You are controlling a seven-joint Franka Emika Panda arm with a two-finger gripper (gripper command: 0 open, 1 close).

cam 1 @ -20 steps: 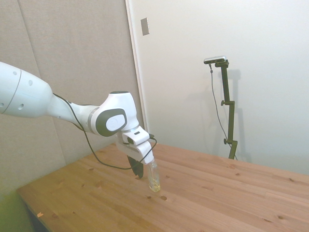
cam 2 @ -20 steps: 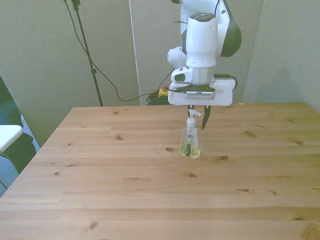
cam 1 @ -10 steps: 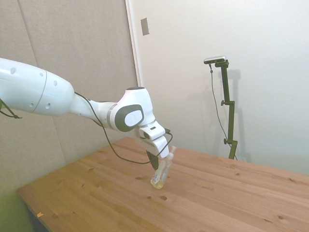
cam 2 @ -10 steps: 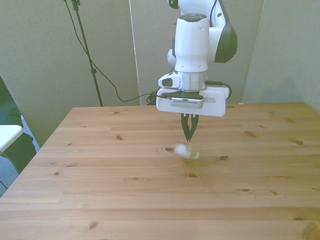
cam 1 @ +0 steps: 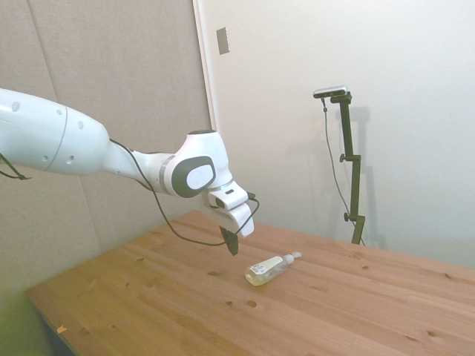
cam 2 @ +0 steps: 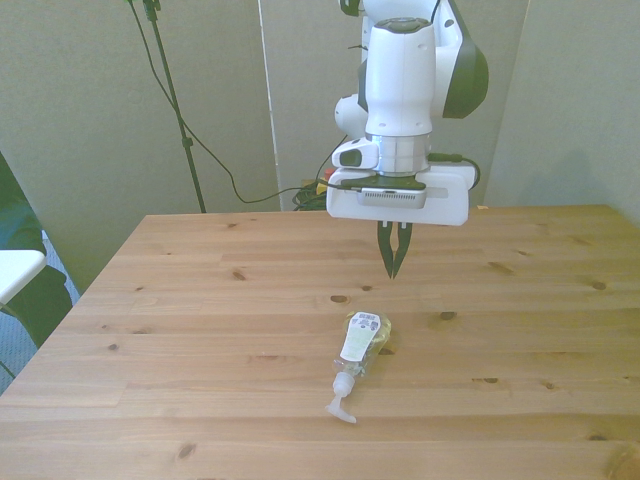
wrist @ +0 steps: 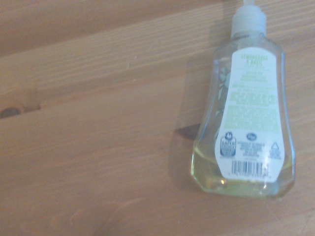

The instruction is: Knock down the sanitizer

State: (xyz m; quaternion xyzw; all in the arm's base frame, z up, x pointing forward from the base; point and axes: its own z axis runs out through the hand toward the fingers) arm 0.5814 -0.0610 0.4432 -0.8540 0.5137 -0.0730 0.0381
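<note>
The sanitizer (cam 2: 361, 345) lies flat on its side on the wooden table (cam 2: 200, 300), a clear slim bottle with yellowish liquid, its white label facing up and its white pump nozzle pointing toward the table's near edge in the front view. In the side view the sanitizer (cam 1: 269, 269) rests just beyond the arm, nozzle pointing away from it. The wrist view shows the sanitizer (wrist: 248, 118) from above, label up. My gripper (cam 2: 394, 270) hangs above the table behind the bottle, shut, touching nothing; in the side view the gripper (cam 1: 233, 248) is left of the bottle, apart from it.
A black cable loops from the wrist back along the arm (cam 1: 171, 230). Dark knots dot the tabletop (cam 2: 340, 298). A tall light stand with a cable (cam 2: 175, 110) rises behind the table at the front view's left.
The sanitizer stood upright in front of the open fingers, tipped over, and now lies flat. The gripper has shut and has drawn back up and away from the bottle.
</note>
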